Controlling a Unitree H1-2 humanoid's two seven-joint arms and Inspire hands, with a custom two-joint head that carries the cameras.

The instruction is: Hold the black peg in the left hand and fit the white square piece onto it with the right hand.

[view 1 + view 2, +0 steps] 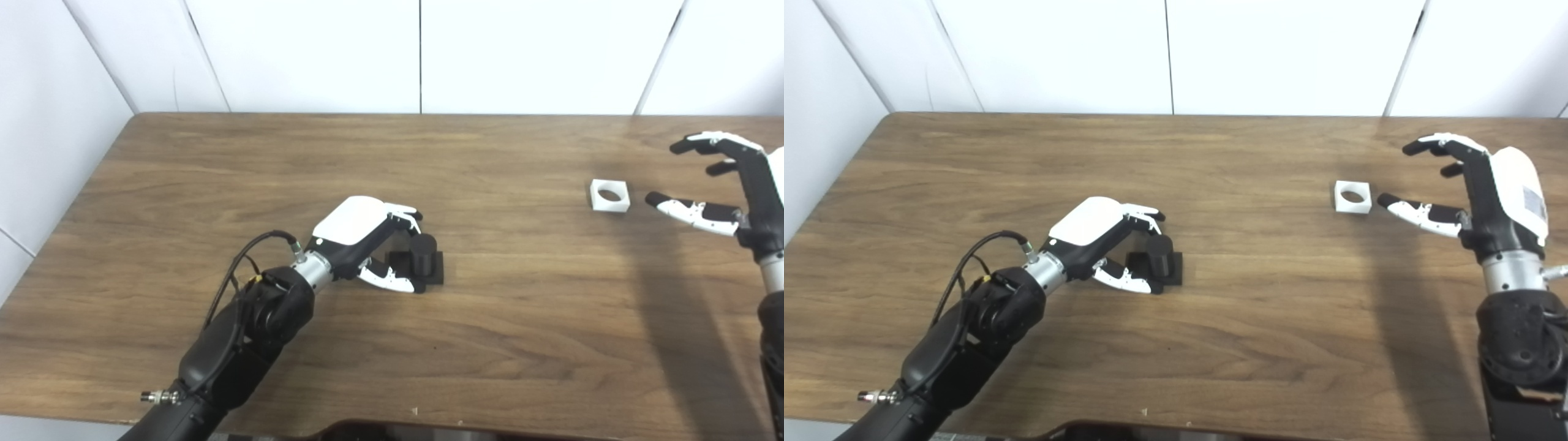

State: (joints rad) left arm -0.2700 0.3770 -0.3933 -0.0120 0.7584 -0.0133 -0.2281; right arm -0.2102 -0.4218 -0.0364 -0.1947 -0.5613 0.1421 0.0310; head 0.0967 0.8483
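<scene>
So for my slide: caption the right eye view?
Left hand part open around black peg; open right hand beside white square piece.

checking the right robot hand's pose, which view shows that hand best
The right eye view: the whole right robot hand is in frame, fingers spread, thumb tip reaching toward the white square piece, with wrist and forearm below. In the left eye view the picture's right edge cuts off the back of the hand and most of the arm.
</scene>
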